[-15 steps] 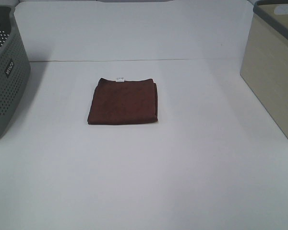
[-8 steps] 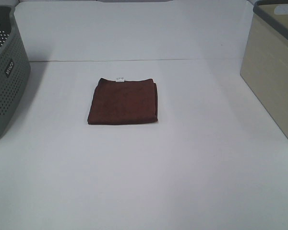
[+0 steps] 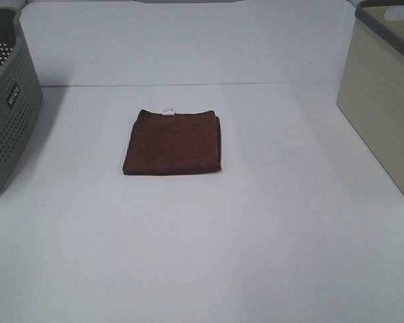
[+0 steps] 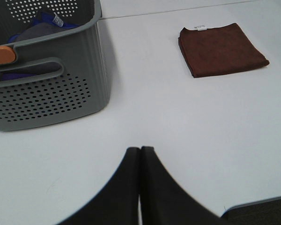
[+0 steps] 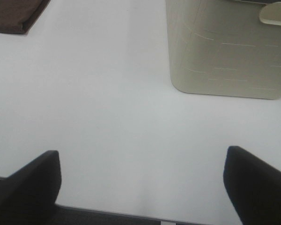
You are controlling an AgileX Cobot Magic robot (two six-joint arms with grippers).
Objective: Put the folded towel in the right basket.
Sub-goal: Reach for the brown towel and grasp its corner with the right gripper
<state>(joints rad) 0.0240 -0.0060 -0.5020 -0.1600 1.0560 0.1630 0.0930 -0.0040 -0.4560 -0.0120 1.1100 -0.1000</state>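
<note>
A folded dark brown towel (image 3: 173, 142) with a small white tag lies flat on the white table, left of centre. It also shows in the left wrist view (image 4: 221, 49) and at a corner of the right wrist view (image 5: 14, 14). The beige right basket (image 3: 384, 87) stands at the right edge; its wall shows in the right wrist view (image 5: 225, 51). My left gripper (image 4: 140, 154) is shut and empty, near the table's front edge. My right gripper (image 5: 143, 168) is open wide and empty, near the front edge. Neither gripper shows in the exterior view.
A grey perforated basket (image 3: 7, 101) stands at the left edge; the left wrist view (image 4: 42, 79) shows blue and dark grey cloth inside it. The white table (image 3: 256, 222) stretches between the two baskets.
</note>
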